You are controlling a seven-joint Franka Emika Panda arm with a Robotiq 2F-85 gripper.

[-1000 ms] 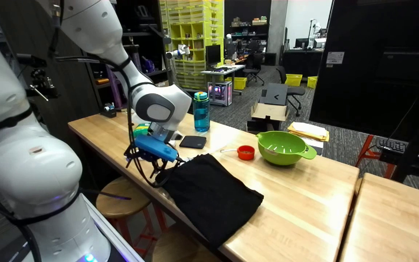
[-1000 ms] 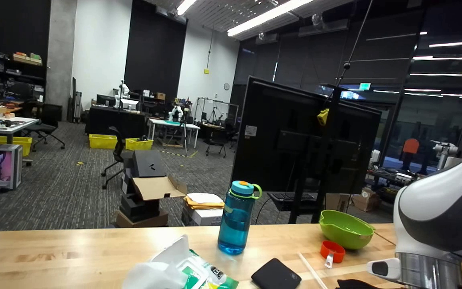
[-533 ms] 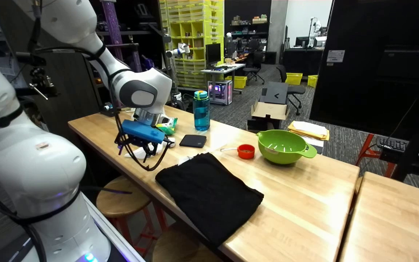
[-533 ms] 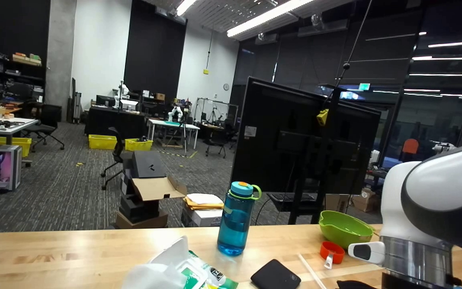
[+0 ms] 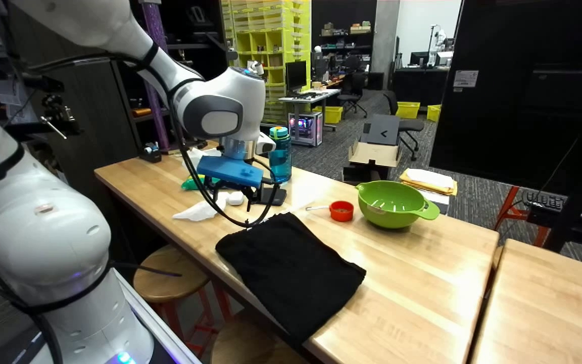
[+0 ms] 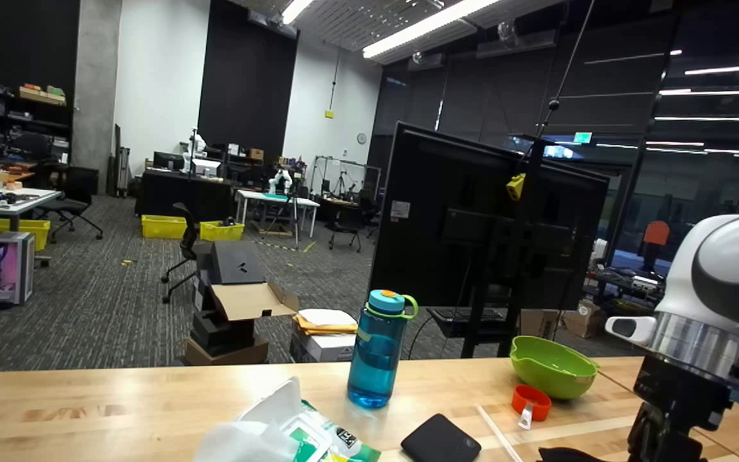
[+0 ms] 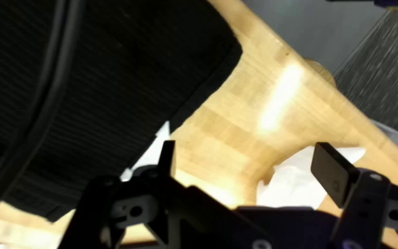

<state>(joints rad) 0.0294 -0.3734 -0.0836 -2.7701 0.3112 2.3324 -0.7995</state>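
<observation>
Black, roughly square fabric cloth [image 5: 291,275]: laid on the pale wooden table [image 5: 422,283]
Black two-fingered gripper [image 7: 249,164]: raised beside the cloth, fingers spread, nothing between
Handling, by judgement: limp stuff; a pinch likely holds best at the cloth's edge, taken slowly
Possible obstruction: slack round black cable [image 7: 62,65], crossing the cloth in the wrist view
Around: crumpled white paper tissue [image 7: 295,183], near the cloth; round red cup [image 5: 341,213], near it; green plastic bowl [image 5: 392,220], farther off

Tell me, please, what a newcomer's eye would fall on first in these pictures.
Probably the white robot arm, filling the left of an exterior view, its open gripper above the wooden table. Next may come the black cloth spread by one long edge, then the lime-green bowl by the opposite one, beside the red measuring cup.
</observation>
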